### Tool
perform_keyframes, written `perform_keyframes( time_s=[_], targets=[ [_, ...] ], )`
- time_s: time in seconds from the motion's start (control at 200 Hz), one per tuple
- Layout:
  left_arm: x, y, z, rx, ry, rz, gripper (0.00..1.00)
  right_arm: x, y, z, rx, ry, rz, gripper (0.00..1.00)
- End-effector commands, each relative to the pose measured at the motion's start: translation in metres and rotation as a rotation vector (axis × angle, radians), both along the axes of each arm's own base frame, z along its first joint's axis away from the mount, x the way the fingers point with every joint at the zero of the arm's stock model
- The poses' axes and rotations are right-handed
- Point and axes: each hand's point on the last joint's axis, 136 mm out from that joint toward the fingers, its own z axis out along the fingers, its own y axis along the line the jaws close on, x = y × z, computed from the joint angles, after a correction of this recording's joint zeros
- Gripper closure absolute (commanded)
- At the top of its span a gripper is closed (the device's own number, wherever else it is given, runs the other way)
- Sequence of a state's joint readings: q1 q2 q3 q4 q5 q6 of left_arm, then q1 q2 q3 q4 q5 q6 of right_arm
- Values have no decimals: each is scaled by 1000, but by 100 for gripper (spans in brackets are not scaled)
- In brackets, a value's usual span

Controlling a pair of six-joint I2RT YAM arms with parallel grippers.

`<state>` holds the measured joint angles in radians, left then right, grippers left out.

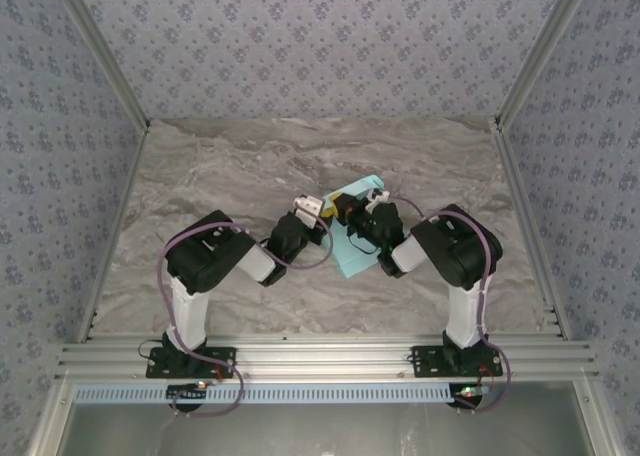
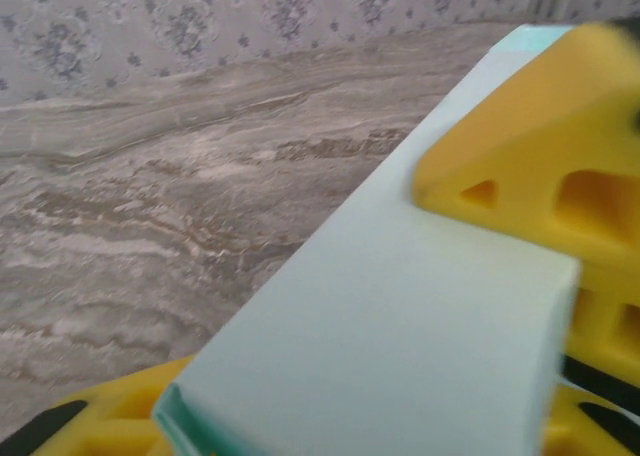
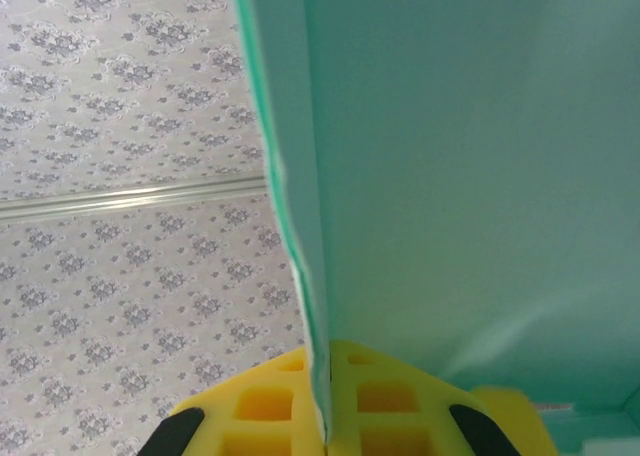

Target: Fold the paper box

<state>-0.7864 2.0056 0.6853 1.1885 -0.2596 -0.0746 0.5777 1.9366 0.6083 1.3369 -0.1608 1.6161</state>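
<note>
- Right gripper point(image 3: 325, 391): closed hard on a thin edge of the paper box point(image 3: 470, 176). In the right wrist view the card rises from the pinch and runs straight away from the wrist.
- Left gripper point(image 1: 328, 212): it meets the same box from the left. In the left wrist view a flat mint panel lies between the jaws, one to its left and one to its right. The view is blurred, but the jaws are still closing and merely straddle the panel, not yet pinching it.
- Paper box, top view: at mid-table point(image 1: 200, 176), between the two grippers and held by the right one. Its long axis runs near to far, with the far end leaning slightly left.
- Governing relation (judgement): the box lies to the right of the left gripper and ahead-left of the right one, and neither arm is clearly nearer. With the right arm anchoring one edge, the fold probably falls to the left arm, which would turn its panel about a crease along the long axis.
- Far end: the box's tip projects past both grippers over bare table.
</note>
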Motion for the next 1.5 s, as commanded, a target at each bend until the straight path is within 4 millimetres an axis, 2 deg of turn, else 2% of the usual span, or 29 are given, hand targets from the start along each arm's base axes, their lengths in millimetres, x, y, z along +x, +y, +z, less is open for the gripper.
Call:
perform_keyframes(
  time_s=[0.0,0.22,0.36,0.45,0.565,0.655,0.755,0.884,0.919,0.939,0.949,0.959,0.989,1.064,1.124,1.154,1.204,1.324,1.474,1.494],
  targets=[
    [1,9,3,35,-59,81,58,-9,-2,-11,-26,41,-21,100],
    [-6,12,1,72,-83,94,58,-10,-17,-19,-70,58,-70,100],
    [-4,12,0,82,-87,100,59,-12,-22,-15,-91,48,-96,100],
    [-3,12,4,72,-84,109,63,-11,-22,-7,-106,30,-98,100],
    [0,9,3,89,-77,105,69,-16,-18,3,-112,7,-80,81],
    [0,12,2,97,-81,113,73,-22,-16,3,-118,21,-61,70],
    [0,14,1,91,-78,113,74,-29,-21,5,-108,37,-62,59],
    [2,23,-1,81,-62,123,77,-43,-40,2,-147,111,-44,50],
    [3,26,-1,77,-58,126,78,-49,-47,1,-194,130,-32,49],
    [3,28,-1,77,-55,124,78,-52,-50,9,-205,110,-26,47],
    [4,29,-1,77,-53,124,78,-54,-54,3,-228,131,-24,46],
    [5,30,-1,79,-51,124,78,-55,-56,9,-236,115,-24,46],
    [5,31,-2,79,-42,120,79,-62,-65,5,-297,146,-13,45],
    [8,37,0,87,-23,119,79,-74,-92,23,-467,118,-6,37],
    [9,41,5,97,-26,121,79,-80,-116,41,-596,72,-7,36],
    [10,43,8,101,-20,123,79,-78,-125,56,-641,27,-6,33],
    [10,43,10,113,-2,95,79,-74,-141,69,-716,-2,31,33],
    [11,50,16,136,31,43,79,-54,-165,77,-875,3,180,33],
    [19,69,33,143,50,27,80,-21,-161,77,-1011,-38,390,35],
    [21,71,37,140,46,23,81,-12,-159,86,-1024,-68,400,34]
  ],
)
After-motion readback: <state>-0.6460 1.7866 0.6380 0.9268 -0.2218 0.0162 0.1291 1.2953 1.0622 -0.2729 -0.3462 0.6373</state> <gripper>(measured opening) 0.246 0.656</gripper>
